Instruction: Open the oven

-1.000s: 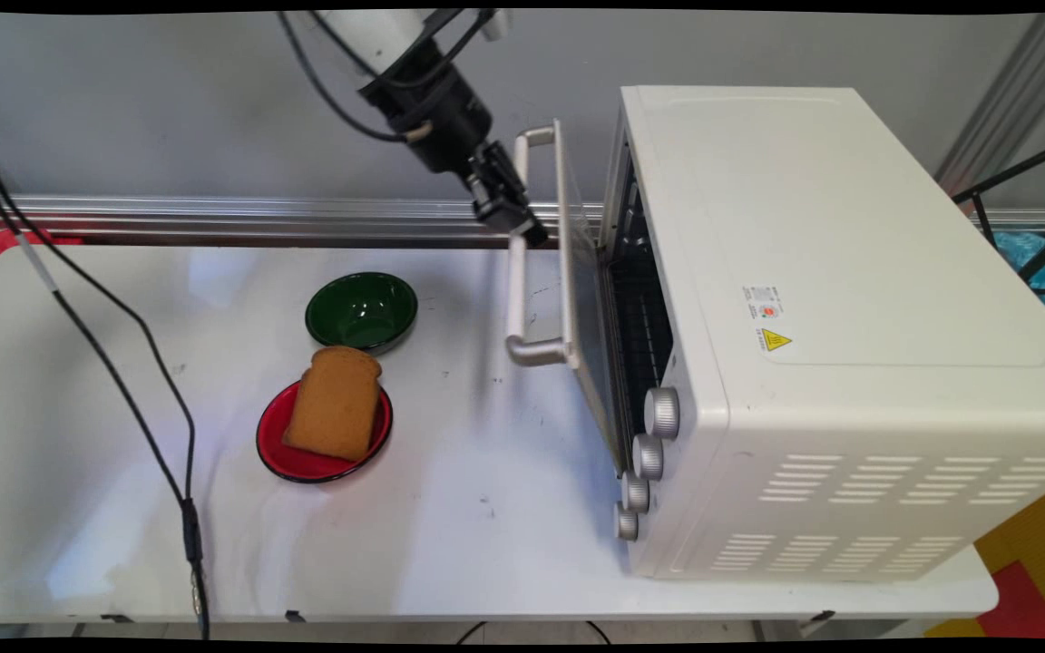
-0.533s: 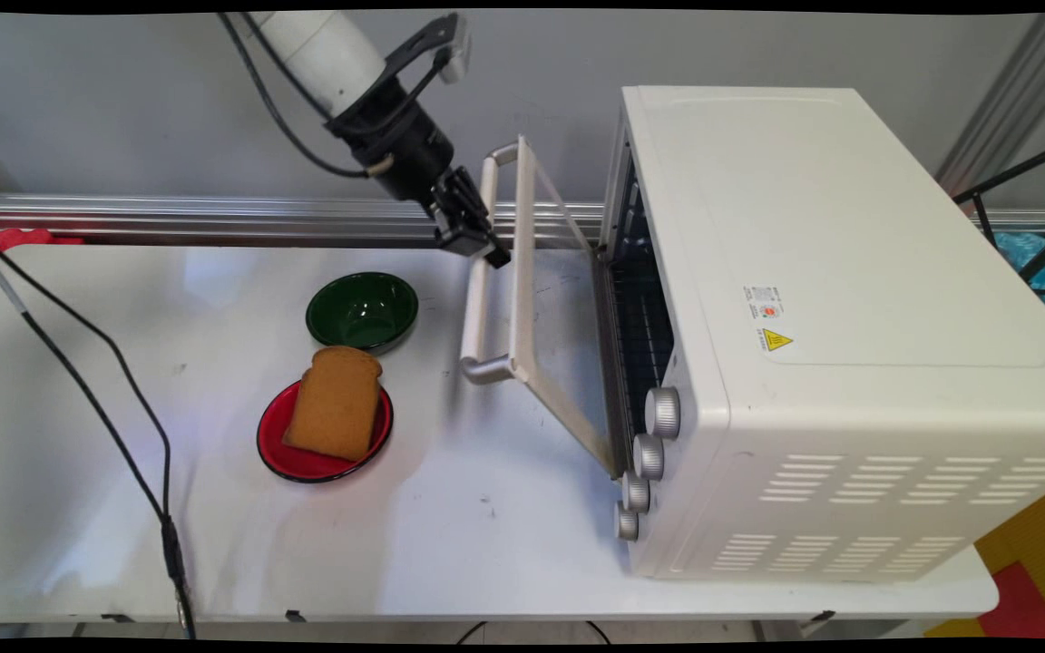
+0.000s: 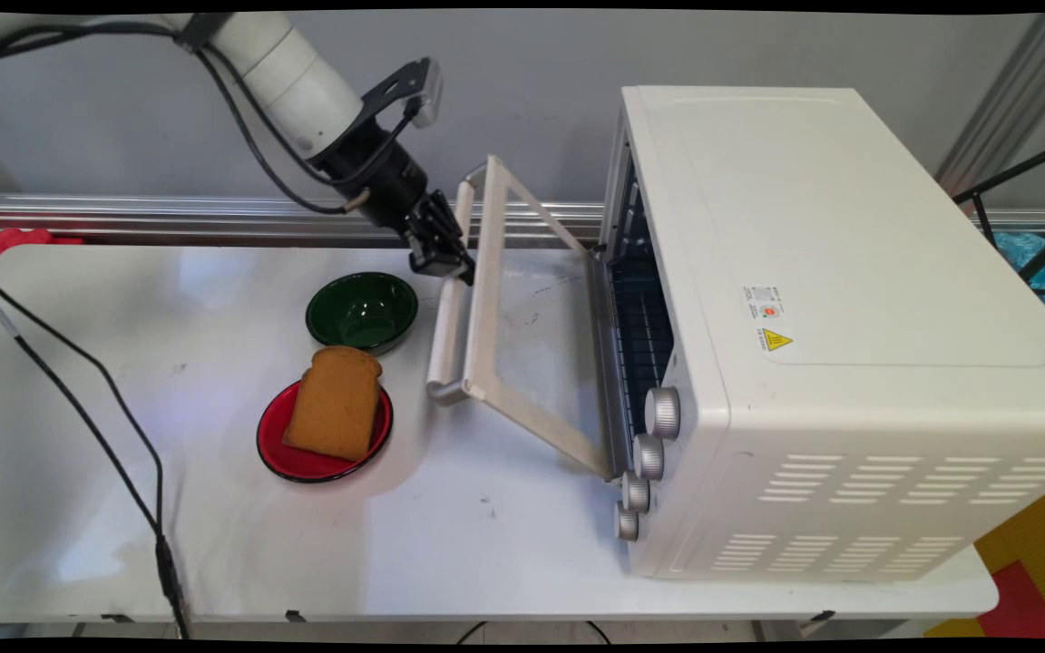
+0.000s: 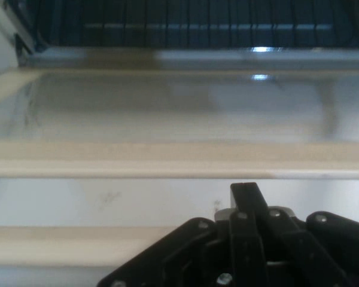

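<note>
Black hand up against the middle of the handle of the oven door; cannot tell whether open or closed on it. Door hinged at the bottom, tilted about halfway down, glass facing up and left, handle on its outer edge above the desk. In the hand view, hand low in the middle, pale handle bar crossing behind it, door frame and glass beyond, dark rack at the top.

White oven on the right half of the desk, front to the left, filling that end nearly to the edge. Four silver knobs in a row down the near front corner. Wire rack visible through the opening. Vent slots along the near side, small yellow warning sticker on top.

Green bowl left of the handle, near it but apart. Red plate just in front of the bowl, toast lying on it and overhanging the far rim.

Desk white, glossy, with faint scuffs and dark specks. Black cables trailing over the left part and off the near edge. Grey wall behind, metal rail running along its foot at the desk's far side. Scrap of red cloth at the far left corner. Yellow and red flooring at the lower right.
</note>
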